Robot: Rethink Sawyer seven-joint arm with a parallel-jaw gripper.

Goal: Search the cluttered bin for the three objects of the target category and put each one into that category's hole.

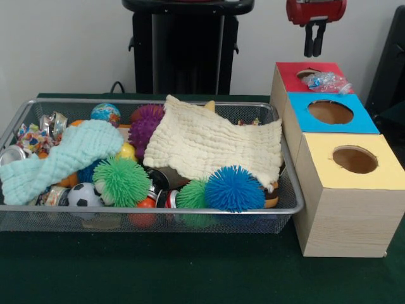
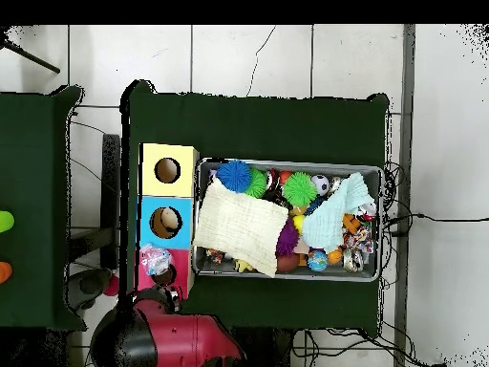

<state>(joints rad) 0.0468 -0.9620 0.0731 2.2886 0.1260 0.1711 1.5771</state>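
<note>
Two green tables stand on white tiled floor (image 2: pixel 248 57) before a pale wall (image 1: pixel 63 44).

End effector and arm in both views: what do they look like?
The end effector has a glossy red housing with two short black fingers below it. From overhead, the arm is a bulky red shell with a rounded black joint cover. No cables or markings can be made out on the arm.

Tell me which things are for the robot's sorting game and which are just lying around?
For the game:
bin
toys, like the blue ball
red box, blue box, yellow box
pincer
cream cloth
mint cloth

Lying around:
clear bottle
</note>
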